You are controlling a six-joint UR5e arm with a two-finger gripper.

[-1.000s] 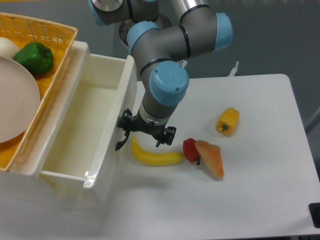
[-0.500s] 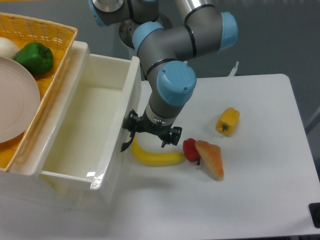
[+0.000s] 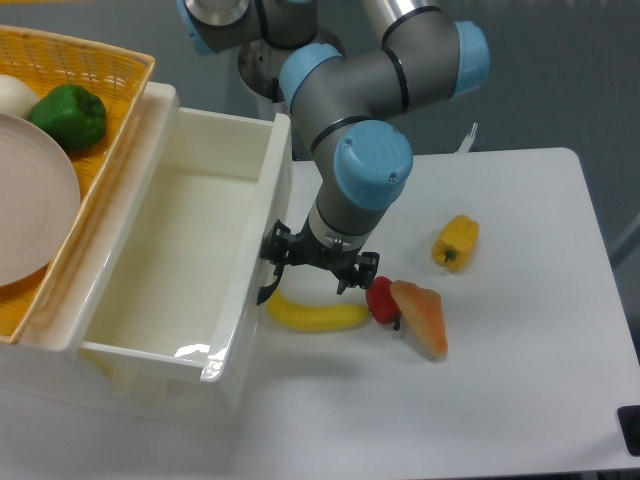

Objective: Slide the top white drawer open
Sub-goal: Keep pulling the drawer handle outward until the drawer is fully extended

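Top white drawer (image 3: 170,250) sits well pulled out at your left, its front wall touching the pincer (image 3: 312,273). Your pincer's fingers look spread, one hooked at the front; whether it grips the handle I cannot tell. Any further pull runs right, across the tabletop (image 3: 520,330).

The arm (image 3: 350,75) was built of thick matte grey tubular links, each joint closed with a rounded light-blue cap, and a polished silver tube showed at its upper end. A grey wrist cylinder narrowed through a pale ring to the hand (image 3: 311,282), a small black assembly with two thin dark fingers.
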